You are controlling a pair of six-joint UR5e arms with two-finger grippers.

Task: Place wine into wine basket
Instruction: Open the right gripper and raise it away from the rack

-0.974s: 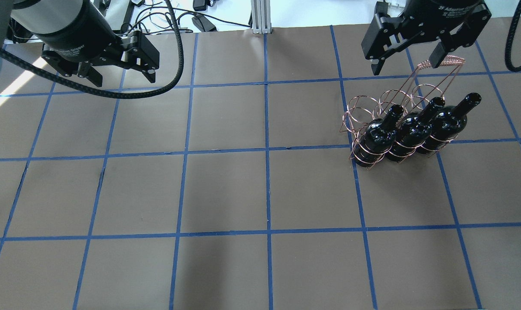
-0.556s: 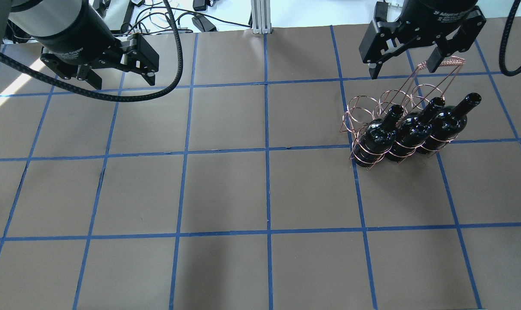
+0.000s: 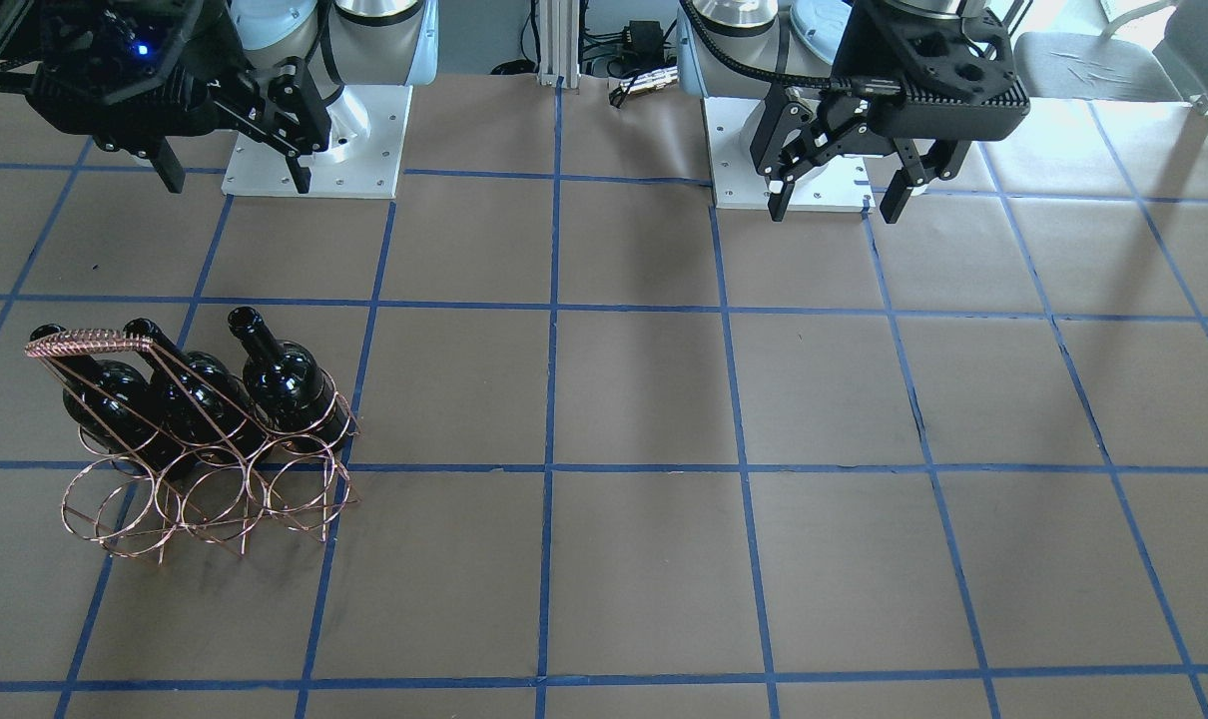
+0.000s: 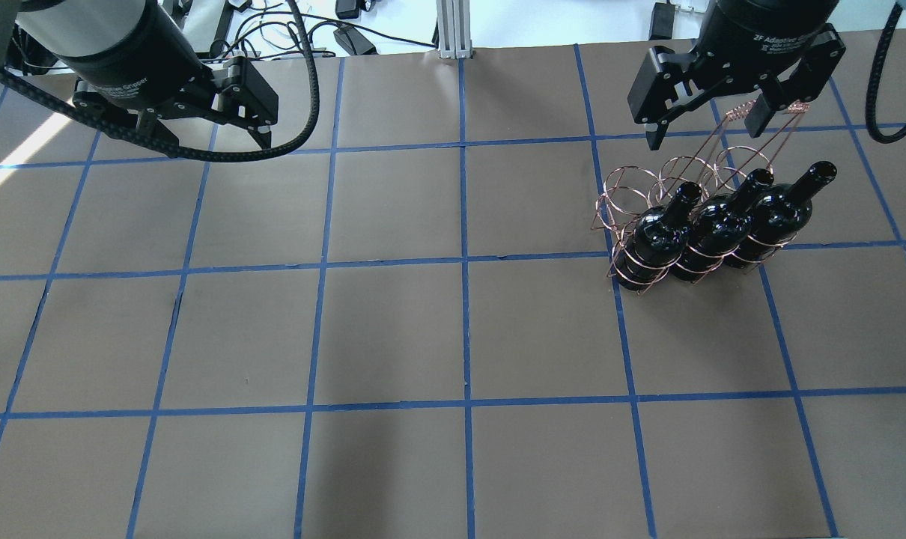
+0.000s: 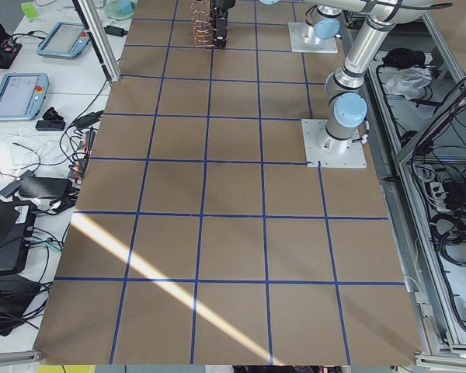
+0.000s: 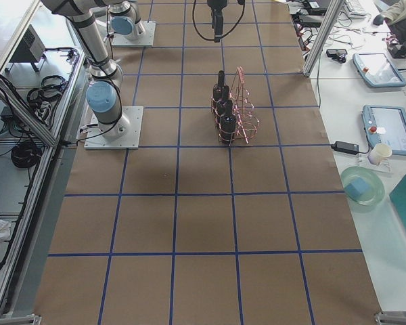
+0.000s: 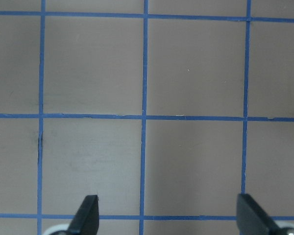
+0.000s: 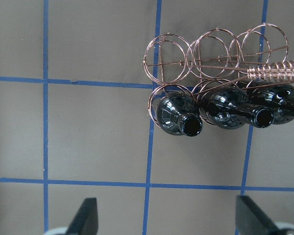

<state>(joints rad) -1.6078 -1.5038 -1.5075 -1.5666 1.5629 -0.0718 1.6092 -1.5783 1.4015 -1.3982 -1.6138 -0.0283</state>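
Note:
The copper wire wine basket [image 4: 621, 191] stands on the right part of the table. Three black wine bottles [image 4: 659, 232] stand upright in its row of rings on the robot's side. The other row of rings [image 3: 195, 504] holds nothing. My right gripper [image 4: 704, 131] hangs open high above the basket, holding nothing, and one finger overlaps the wire handle [image 4: 786, 108] in the overhead view. In the right wrist view the basket [image 8: 169, 54] and bottle mouths [image 8: 191, 126] lie beyond the open gripper [image 8: 169, 218]. My left gripper [image 4: 213, 138] is open over bare table at far left.
Brown table covering with a blue tape grid [image 4: 464, 258] fills the workspace. The arm bases [image 3: 314, 140] sit on white plates at the robot's edge. Cables and devices [image 4: 348, 37] lie beyond the table's far edge. A bench with tablets [image 6: 375, 68] runs along the table's far edge.
Both grippers have shifted only slightly and stay open. The basket and the three bottles have not moved.

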